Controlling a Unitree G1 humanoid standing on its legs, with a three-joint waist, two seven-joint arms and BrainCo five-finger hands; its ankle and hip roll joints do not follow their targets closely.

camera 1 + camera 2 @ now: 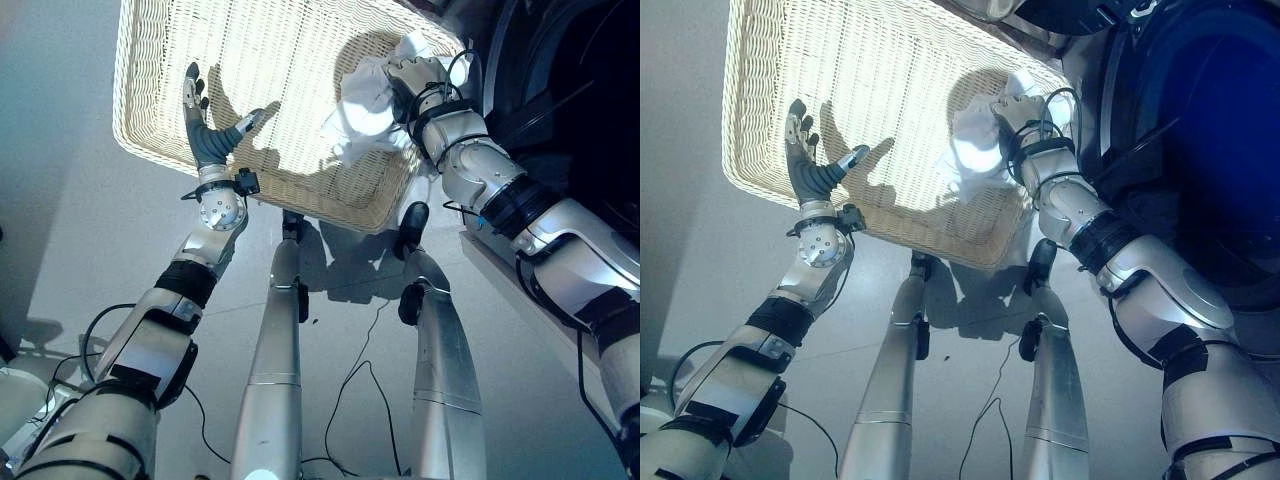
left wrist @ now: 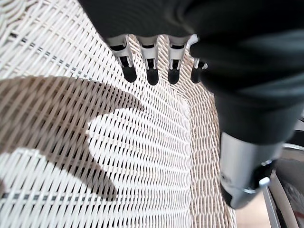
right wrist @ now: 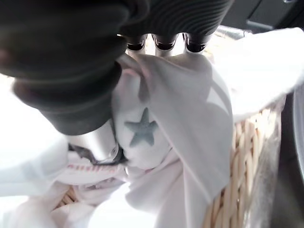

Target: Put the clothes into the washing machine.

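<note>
One garment remains — soft white clothes (image 1: 365,105) with a grey star, bunched at three o'clock in the woven wicker basket (image 1: 150,140). Our right hand (image 1: 420,72) is curled round them; left hand (image 1: 205,125) hovers spread, empty. We advise lifting clear of the rim before swinging toward the dark washing machine (image 1: 1200,130).

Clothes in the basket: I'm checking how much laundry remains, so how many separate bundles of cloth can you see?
1: a white bundle at the wicker basket's corner nearest the washing machine, gripped by the right hand. It may hold several garments.
</note>
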